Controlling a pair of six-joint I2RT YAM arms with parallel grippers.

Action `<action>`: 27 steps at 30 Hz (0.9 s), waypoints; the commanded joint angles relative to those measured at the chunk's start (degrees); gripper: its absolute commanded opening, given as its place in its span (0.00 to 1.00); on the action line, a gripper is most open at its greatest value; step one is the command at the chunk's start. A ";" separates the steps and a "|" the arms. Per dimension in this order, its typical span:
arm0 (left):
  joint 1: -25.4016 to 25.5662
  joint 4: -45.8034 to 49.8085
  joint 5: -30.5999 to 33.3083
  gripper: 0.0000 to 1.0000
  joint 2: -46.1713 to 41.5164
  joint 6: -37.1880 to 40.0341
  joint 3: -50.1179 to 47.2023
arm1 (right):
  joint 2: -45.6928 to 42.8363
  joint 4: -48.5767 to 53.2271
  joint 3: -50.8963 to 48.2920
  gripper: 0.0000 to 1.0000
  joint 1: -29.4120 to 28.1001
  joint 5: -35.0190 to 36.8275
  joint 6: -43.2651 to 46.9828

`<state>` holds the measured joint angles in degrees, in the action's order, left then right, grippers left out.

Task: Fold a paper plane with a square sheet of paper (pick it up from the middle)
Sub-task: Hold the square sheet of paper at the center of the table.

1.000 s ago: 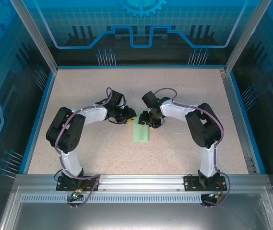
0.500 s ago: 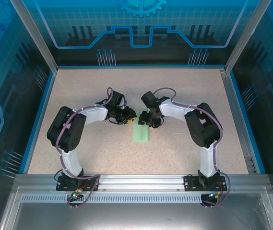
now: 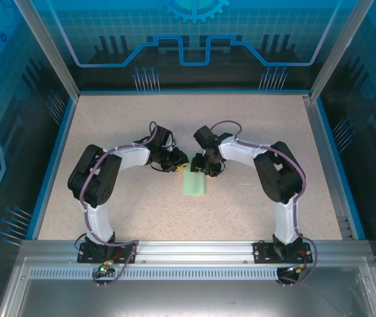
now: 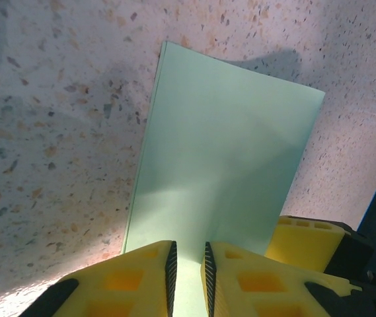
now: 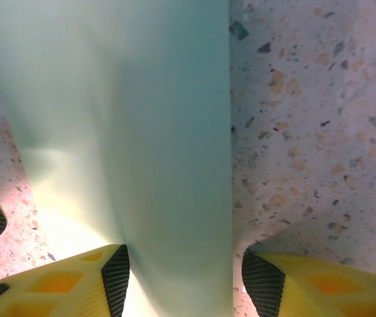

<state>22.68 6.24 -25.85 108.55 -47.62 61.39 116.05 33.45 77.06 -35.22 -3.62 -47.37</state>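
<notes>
Mint-green sheet of paper (image 3: 195,183) lies flat on the speckled table (image 3: 141,218), centre, folded into a narrow double-layer rectangle with its long side running away from the arm bases. Both grippers sit at its far end. The left gripper (image 3: 180,162) comes in from the left. In the left wrist view the left gripper (image 4: 188,254) has its yellow fingers nearly together, with a thin slit and green showing in it. Cannot tell if it is actually pinching the sheet (image 4: 227,145). The right gripper (image 3: 204,168) is released. In the right wrist view its jaws (image 5: 181,274) stand wide, one pad (image 5: 116,274) over the paper (image 5: 141,132), the other just off its right edge.
</notes>
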 commanded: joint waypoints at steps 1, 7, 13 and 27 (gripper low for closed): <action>0.51 1.52 -2.37 0.19 1.15 1.53 1.90 | 9.28 0.57 -4.11 0.56 -0.75 3.35 0.44; 0.52 2.14 -3.13 0.17 2.17 1.79 1.94 | 9.28 0.58 -4.21 0.56 -0.73 3.30 0.35; 0.60 3.16 -2.94 0.15 3.06 2.17 1.82 | 9.41 0.55 -4.28 0.56 -0.77 3.27 0.40; 0.53 7.53 -1.32 0.13 5.12 3.46 1.65 | 8.72 0.45 -4.20 0.55 -0.76 3.05 0.66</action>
<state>22.68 9.10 -27.09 111.72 -46.02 62.13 116.27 33.89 77.32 -35.27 -3.55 -47.37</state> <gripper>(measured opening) 0.132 0.554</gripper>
